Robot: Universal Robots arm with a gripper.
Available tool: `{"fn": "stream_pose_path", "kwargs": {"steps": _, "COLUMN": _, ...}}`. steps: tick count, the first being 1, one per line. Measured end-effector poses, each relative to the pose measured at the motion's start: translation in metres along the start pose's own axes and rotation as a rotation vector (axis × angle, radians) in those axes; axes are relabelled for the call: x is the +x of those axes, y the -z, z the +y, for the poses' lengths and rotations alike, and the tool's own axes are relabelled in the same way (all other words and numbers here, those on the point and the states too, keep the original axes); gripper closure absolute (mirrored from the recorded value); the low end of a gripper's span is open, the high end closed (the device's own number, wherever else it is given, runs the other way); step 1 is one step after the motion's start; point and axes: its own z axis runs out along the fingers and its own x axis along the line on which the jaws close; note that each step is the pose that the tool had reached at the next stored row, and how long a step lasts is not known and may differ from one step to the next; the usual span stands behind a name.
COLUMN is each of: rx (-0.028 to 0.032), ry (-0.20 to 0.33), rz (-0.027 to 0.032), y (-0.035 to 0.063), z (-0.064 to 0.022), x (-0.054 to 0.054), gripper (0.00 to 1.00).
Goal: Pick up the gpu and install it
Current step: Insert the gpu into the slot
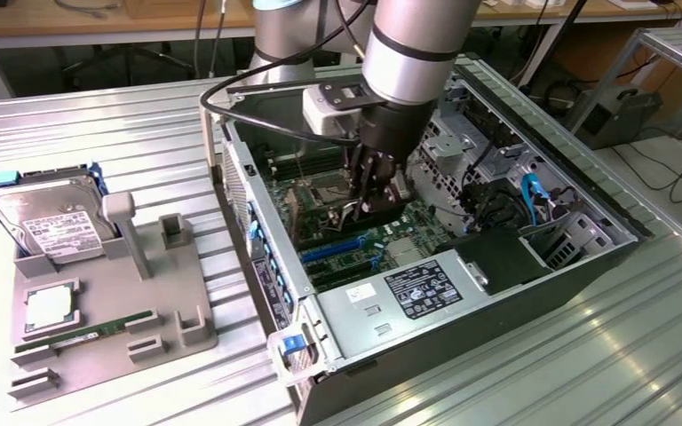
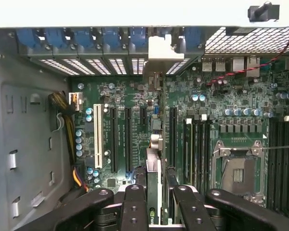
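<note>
A robot arm reaches down into an open computer case (image 1: 353,373) that lies on its side on a ribbed metal table (image 1: 104,124). The gripper (image 1: 371,197) is low inside the case, just above the green motherboard (image 1: 365,244).

Its black fingers (image 2: 135,209) are pressed in from both sides, pinching the gpu (image 2: 154,175). The card is held on edge, so the wrist view sees it as a thin strip with a small green logo between the fingers. It runs lengthwise over the motherboard, between 2 of the long black expansion slots (image 2: 112,139). Its pale metal end bracket (image 2: 160,50) stands at the case's rear wall, among a row of blue clips (image 2: 58,38). I cannot tell whether the card's lower edge is seated in a slot. An open processor socket (image 2: 237,173) lies beside the slots.

On the exterior view's left, well apart from the case, a grey tray (image 1: 181,328) rests on the table. It carries a silver hard drive (image 1: 47,220), a square processor chip (image 1: 51,306) and a thin green memory stick (image 1: 81,335).
</note>
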Motion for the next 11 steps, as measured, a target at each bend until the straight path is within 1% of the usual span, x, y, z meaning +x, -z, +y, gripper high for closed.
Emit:
{"fn": "stream_pose_path", "kwargs": {"steps": 5, "rx": 0.0, "ry": 0.0, "rz": 0.0001, "y": -0.0093, "z": 0.0009, "x": -0.003, "gripper": 0.74}}
{"fn": "stream_pose_path", "kwargs": {"steps": 7, "rx": -0.0001, "ry": 0.0, "rz": 0.0001, "y": -0.0153, "z": 0.0016, "x": -0.003, "gripper": 0.74}}
{"fn": "stream_pose_path", "kwargs": {"steps": 11, "rx": 0.0, "ry": 0.0, "rz": 0.0001, "y": -0.021, "z": 0.0029, "x": -0.002, "gripper": 0.74}}
